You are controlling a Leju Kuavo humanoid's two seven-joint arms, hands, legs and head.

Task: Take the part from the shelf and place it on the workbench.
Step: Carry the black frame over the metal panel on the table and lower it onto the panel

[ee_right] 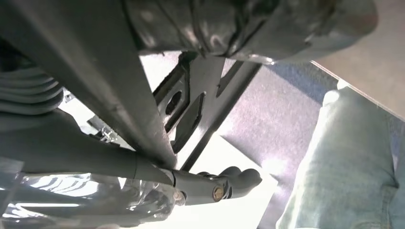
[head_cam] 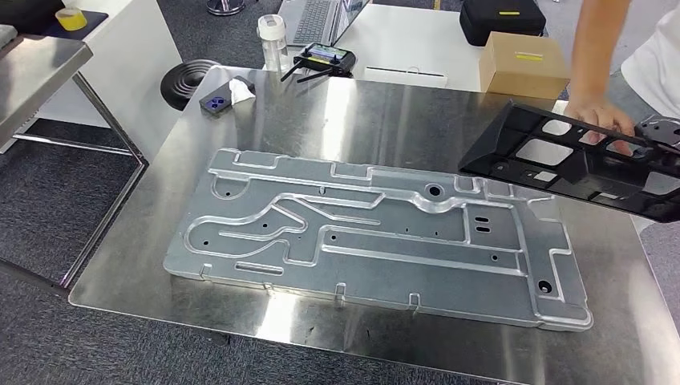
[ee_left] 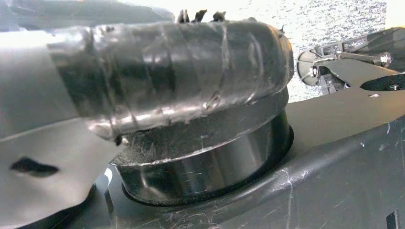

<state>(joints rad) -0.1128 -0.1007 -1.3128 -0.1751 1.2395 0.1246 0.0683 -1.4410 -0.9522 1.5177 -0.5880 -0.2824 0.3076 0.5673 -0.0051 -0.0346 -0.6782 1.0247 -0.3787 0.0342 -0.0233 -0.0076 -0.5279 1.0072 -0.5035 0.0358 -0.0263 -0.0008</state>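
The black plastic part [head_cam: 577, 160], a flat frame with several cut-outs, hangs tilted over the right end of the workbench [head_cam: 385, 112]. In the right wrist view my right hand [ee_right: 210, 186] grips the part [ee_right: 191, 109], with the thumb on one face and the dark fingers [ee_right: 234, 181] under its edge. In the head view that hand [head_cam: 662, 128] is at the part's far right end. A person's hand [head_cam: 597, 114] rests on the part's upper edge. In the left wrist view the taped thumb of my left hand [ee_left: 167, 71] lies across dark surfaces; its fingers are hidden.
A large stamped aluminium plate [head_cam: 377, 237] covers the middle of the workbench. A small dark block with white tissue [head_cam: 224, 96] sits at its far left corner. Behind it are a white table with a controller [head_cam: 321, 60], a cardboard box [head_cam: 523, 64] and a bottle [head_cam: 273, 40]. The person's leg [ee_right: 344, 157] is close by.
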